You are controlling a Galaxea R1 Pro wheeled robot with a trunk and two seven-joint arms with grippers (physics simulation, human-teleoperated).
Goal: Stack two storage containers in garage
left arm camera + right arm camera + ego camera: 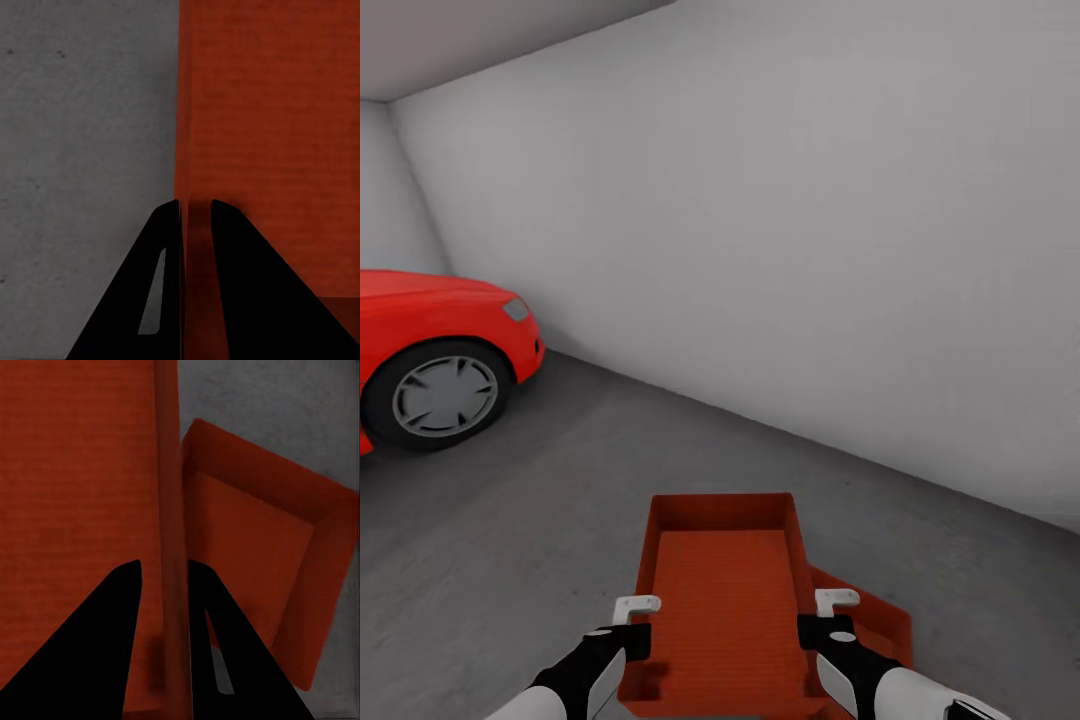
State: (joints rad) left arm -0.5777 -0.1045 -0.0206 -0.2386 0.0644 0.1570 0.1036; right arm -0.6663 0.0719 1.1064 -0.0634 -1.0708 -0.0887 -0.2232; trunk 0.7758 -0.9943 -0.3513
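Both pincers [637, 612] [837, 605] clamped on the upper container's [725, 590] side walls, arms forward.

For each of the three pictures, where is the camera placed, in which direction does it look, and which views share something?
Head view: from the head, forward and down at the held container, the red car and grey wall; both arms show.
Left wrist view: along the left tool, clamped on that container's wall, the floor beside it.
Right wrist view: along the right tool on the opposite wall; the second container lies beyond.
Shared: all three show the held container.
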